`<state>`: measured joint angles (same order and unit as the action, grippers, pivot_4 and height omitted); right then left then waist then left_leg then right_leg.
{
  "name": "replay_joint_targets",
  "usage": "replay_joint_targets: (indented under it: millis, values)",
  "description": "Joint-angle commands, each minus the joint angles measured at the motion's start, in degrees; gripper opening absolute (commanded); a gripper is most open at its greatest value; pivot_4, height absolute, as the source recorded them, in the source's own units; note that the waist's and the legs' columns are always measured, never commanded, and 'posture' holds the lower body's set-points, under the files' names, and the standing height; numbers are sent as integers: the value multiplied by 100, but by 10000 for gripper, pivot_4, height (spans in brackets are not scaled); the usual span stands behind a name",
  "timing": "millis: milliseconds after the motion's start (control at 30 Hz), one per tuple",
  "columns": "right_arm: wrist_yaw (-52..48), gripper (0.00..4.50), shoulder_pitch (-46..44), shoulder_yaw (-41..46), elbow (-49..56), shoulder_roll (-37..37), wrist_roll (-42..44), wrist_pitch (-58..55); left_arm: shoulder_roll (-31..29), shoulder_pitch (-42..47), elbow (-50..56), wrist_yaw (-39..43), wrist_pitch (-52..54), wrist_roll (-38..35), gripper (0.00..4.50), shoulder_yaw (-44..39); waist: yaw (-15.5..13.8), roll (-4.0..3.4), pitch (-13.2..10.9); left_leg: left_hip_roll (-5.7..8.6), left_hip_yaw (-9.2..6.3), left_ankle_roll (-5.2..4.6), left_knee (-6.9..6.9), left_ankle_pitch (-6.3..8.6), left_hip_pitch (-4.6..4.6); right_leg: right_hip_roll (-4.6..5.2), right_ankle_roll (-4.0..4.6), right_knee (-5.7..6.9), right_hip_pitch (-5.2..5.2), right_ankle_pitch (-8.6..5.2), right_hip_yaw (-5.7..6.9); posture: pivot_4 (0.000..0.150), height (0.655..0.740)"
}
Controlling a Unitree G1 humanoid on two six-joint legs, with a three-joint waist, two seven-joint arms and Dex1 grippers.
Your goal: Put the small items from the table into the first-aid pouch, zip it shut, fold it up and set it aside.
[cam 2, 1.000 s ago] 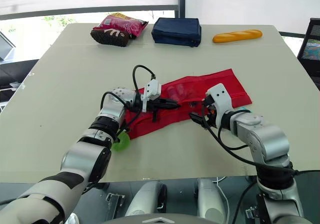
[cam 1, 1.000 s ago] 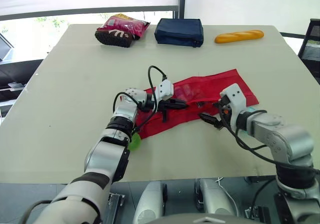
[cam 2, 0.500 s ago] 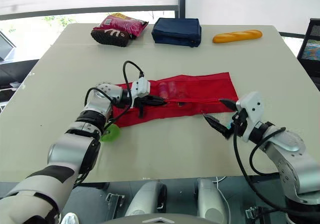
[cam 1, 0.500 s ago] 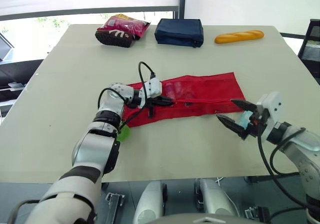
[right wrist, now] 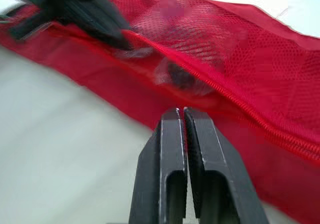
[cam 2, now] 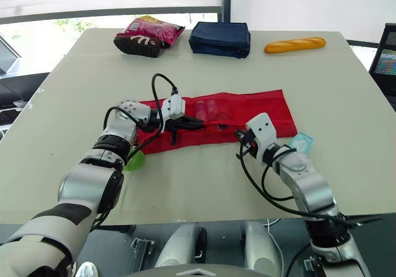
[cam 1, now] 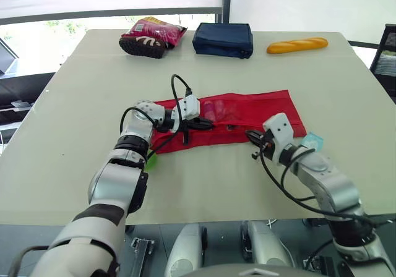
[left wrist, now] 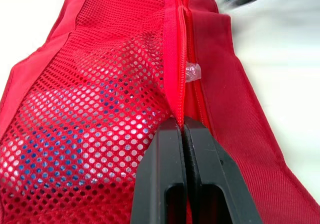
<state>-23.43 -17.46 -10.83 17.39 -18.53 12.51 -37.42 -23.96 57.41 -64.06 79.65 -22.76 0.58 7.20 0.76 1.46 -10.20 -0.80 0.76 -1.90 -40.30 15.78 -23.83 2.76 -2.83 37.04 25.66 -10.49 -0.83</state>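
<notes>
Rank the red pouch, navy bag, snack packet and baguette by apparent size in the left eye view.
1. The red pouch, clearly largest.
2. The navy bag and the snack packet: about alike, unranked.
3. The baguette, smallest.
Those three lie farther from the camera than the pouch.

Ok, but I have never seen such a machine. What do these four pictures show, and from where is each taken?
It is a humanoid robot with two arms. Two pictures look down from its head; two look forward from a camera on each wrist. On the table lie a red pouch, a snack bag, a dark blue bag, a bread loaf and a small blue packet. The left gripper pinches the pouch beside its zipper. The right gripper is shut, holding nothing, by the pouch's near edge.
</notes>
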Motion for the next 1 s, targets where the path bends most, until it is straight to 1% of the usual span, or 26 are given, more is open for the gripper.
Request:
replay_joint_targets:
  millis: [33, 200, 333, 400, 500, 567, 700, 767, 833, 933, 1000]
  values:
    - [198, 166, -443, -225, -672, 326, -360, 377, 5, 32, 221, 64, 41, -110, 0, -86, 5, 0, 0, 1, 0, 0, 0, 0, -1, 0, 1, -1, 0, 0, -1, 1500, 7134]
    - [585, 166, -1171, -338, -1981, 989, -810, 1022, 41, 13, 323, 109, 97, -133, 0, -77, 22, 0, 0, -1, 0, 0, 0, 0, 2, -1, 1, 5, 1, 1, -1, 1500, 7134]
    - [693, 166, -1483, -349, -2612, 1179, -1079, 1490, 45, 7, 346, 123, 118, -138, 0, -78, 16, 0, 0, 1, -1, 0, 0, 0, -1, 1, 2, 3, 1, 1, 0, 1500, 7134]
    - [832, 166, -1611, -231, -2831, 1303, -1115, 1642, 52, 5, 348, 118, 114, -134, 0, -76, 18, 0, 0, 5, 2, 0, 0, 0, -1, 4, 1, 1, 1, 1, -3, 1500, 7134]
    - [720, 166, -1530, -172, -2686, 1253, -1097, 1638, 38, 0, 345, 123, 111, -140, 0, -86, 22, -1, -1, 4, -1, 0, 0, 0, -1, 3, 2, 2, 1, 1, -1, 1500, 7134]
    - [444, 166, -1305, -165, -2237, 1095, -971, 1473, 21, -5, 313, 98, 85, -129, 0, -87, 17, -1, -1, 4, -2, 0, 0, 0, -1, 3, 2, 3, 1, 1, 0, 1500, 7134]
    - [-550, 166, -366, -66, -266, 372, -191, 786, -24, -65, 307, 81, 40, -130, 0, -94, 3, -1, -1, 7, -6, -2, 0, 1, -5, 6, 2, -1, 0, 1, 2, 1500, 7134]
    - [-1114, 166, 183, 196, 741, -35, 436, 828, -35, -102, 339, 128, 50, -167, 0, -108, 6, -1, -1, 8, -3, -6, 0, 4, -7, 9, 1, -4, 1, 1, 0, 1500, 7134]
    - [-1533, 166, 924, 873, 1658, -512, 1071, 858, -39, -179, 429, 327, 58, -268, 0, -128, 5, -3, -1, 5, -2, -7, 0, 4, -4, 7, 0, -7, 0, 0, 0, 1500, 7134]
    - [-1640, 166, 1443, 1553, 2081, -845, 1559, 861, -25, -269, 562, 612, 112, -436, 0, -175, 22, 1, 0, 3, -13, -6, 1, 4, 0, 5, 0, -8, -11, -1, 11, 1500, 7134]
    - [-1703, 166, 1841, 2218, 2192, -1024, 1907, 835, -34, -365, 641, 876, 90, -538, 0, -176, 22, 1, 0, 2, 2, -7, -1, 4, 8, 5, -4, -8, -11, 0, 1, 1500, 7134]
